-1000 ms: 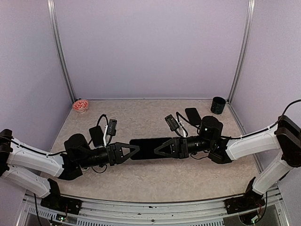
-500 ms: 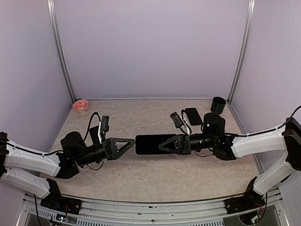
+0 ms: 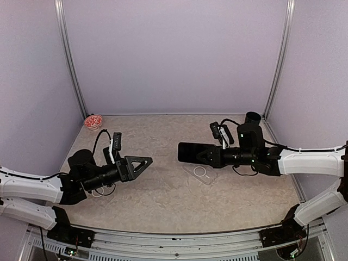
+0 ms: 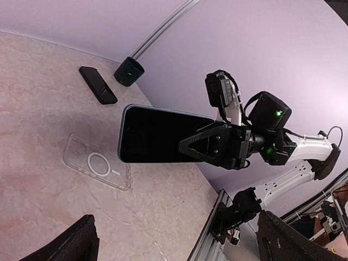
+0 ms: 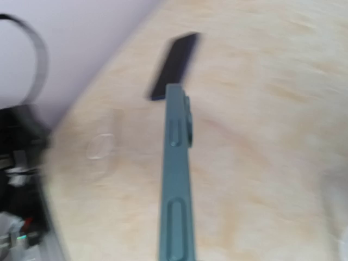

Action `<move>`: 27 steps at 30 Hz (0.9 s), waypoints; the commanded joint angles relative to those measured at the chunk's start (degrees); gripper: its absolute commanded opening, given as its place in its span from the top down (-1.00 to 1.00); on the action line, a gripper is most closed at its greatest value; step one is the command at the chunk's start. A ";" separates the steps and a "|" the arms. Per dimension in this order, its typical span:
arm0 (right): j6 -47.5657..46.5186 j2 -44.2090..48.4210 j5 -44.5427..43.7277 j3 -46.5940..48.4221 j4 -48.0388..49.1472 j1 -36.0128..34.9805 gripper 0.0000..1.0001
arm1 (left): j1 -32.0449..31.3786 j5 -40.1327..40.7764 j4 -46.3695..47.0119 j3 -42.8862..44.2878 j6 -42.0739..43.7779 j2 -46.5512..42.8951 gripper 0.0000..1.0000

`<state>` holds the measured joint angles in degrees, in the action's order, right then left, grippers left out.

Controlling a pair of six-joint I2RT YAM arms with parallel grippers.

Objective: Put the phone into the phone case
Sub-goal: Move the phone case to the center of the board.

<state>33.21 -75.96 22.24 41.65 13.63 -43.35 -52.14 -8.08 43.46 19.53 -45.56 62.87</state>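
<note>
– Handover finished, judging from overhead. A second back, pinched the phone (image 3: pixel 190 152) from both ends, high over the tabletop (image 3: pixel 163 201). Now released on one side: left gripper (image 3: pixel 145 161) spread wide, holding nothing, drawn back well apart from the phone case (image 3: pixel 202 174).

– And the other side?

– Clamped tight on one end of the phone by the right gripper (image 3: pixel 205 156). Raised off the tabletop, well above the phone case and a little toward the left arm's side of it. Uncovered the case as well: lying flat, clear, ring showing.

– Left wrist view?

– Same story. Looks across at the phone (image 4: pixel 157 134), screen dark, hanging over the phone case (image 4: pixel 97 162) without touching it. Own fingers (image 4: pixel 76 244) far apart at the bottom corners, nothing between.

– Right wrist?

– Blurred. Shows the phone (image 5: pixel 176 179) edge-on, teal side with its buttons, to the right of a faint smear of phone case (image 5: pixel 100 147). Cannot make out the fingers there.

– Meaning for the task?

– Probably leaves the seating to the right arm alone. Not yet lined up over the phone case, so likely needs squaring above it, then lowering and pressing in.
</note>
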 commanded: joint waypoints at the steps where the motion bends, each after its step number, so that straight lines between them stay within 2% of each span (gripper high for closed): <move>1: -2.17 -0.58 -8.69 2.53 -4.06 0.91 1.00 | 0.14 2.94 -9.25 4.24 2.21 -0.91 -0.98; 11: -2.16 -3.35 -16.54 2.64 -4.90 1.95 1.00 | -2.09 10.38 -8.11 2.10 0.57 -2.27 -0.98; 27: -1.52 -15.57 -19.26 6.67 -2.77 2.17 1.00 | -3.03 9.13 -7.74 2.42 0.38 0.71 -0.98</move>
<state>31.59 -89.38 3.90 45.58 7.44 -41.67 -54.72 1.10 35.07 21.69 -45.21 62.81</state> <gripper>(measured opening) 0.052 0.989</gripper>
